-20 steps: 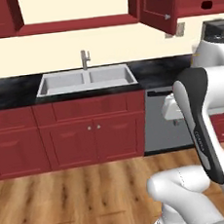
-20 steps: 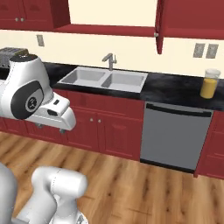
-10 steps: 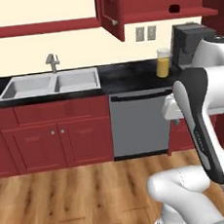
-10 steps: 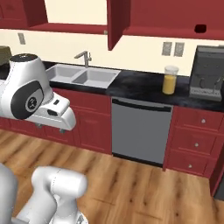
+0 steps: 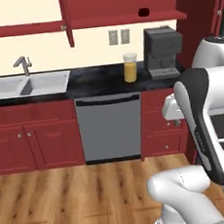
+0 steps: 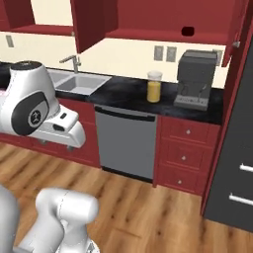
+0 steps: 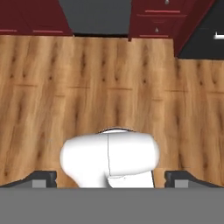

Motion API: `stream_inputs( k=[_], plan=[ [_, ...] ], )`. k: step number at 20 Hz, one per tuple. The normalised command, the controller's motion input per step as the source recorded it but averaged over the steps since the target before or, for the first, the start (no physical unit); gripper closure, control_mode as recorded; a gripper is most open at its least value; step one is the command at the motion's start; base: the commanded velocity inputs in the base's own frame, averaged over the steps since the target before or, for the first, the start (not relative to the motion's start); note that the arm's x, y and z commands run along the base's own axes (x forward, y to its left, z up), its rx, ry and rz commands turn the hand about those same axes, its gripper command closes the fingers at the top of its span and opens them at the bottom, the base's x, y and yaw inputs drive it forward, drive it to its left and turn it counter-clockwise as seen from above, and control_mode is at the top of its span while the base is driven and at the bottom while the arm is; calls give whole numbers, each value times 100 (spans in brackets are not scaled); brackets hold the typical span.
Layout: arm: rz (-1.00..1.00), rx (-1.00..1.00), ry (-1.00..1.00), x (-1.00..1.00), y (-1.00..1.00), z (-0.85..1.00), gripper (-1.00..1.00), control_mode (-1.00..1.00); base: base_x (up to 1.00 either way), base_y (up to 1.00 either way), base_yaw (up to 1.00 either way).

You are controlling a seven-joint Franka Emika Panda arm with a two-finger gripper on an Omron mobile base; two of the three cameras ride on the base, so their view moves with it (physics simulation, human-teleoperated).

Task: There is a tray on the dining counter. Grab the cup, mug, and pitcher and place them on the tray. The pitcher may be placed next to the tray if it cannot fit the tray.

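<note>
The pitcher (image 5: 130, 68) (image 6: 154, 87), a clear cylinder with orange liquid, stands on the narrow black countertop just left of a coffee machine. My arm is folded close to the base, well short of that counter. In the hand view my gripper (image 7: 112, 177) points down at the wooden floor. Its two dark fingertips (image 7: 43, 178) sit far apart, open, with nothing between them. The tray and the dining counter are out of view, but a dark red cup or mug stands in the open upper cabinet.
A dark coffee machine (image 5: 162, 51) (image 6: 196, 79) stands right of the pitcher. Below the counter are a grey dishwasher (image 5: 111, 128) (image 6: 126, 143) and red cabinets. A white sink (image 5: 25, 85) (image 6: 81, 81) lies to the left, and a tall black unit (image 6: 237, 148) to the right.
The whole picture has shifted: the base has travelled right along the counter. The sink slid to the left, and the pitcher and coffee machine came nearer the middle. The gripper stayed open.
</note>
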Motion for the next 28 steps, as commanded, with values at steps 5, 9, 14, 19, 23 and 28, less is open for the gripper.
stream_inputs(
  k=[5,9,14,19,23,28],
  plan=[
    [0,0,0,0,0,0,-100,100,79,-50,-1],
    [0,0,0,0,0,0,-100,100,100,15,-24],
    [0,0,0,0,0,0,-100,100,95,46,-36],
    [0,0,0,0,0,0,-100,100,71,42,-29],
    [0,0,0,0,0,0,-100,100,67,0,-6],
    [0,0,0,0,0,0,-100,100,80,1,0]
  ],
)
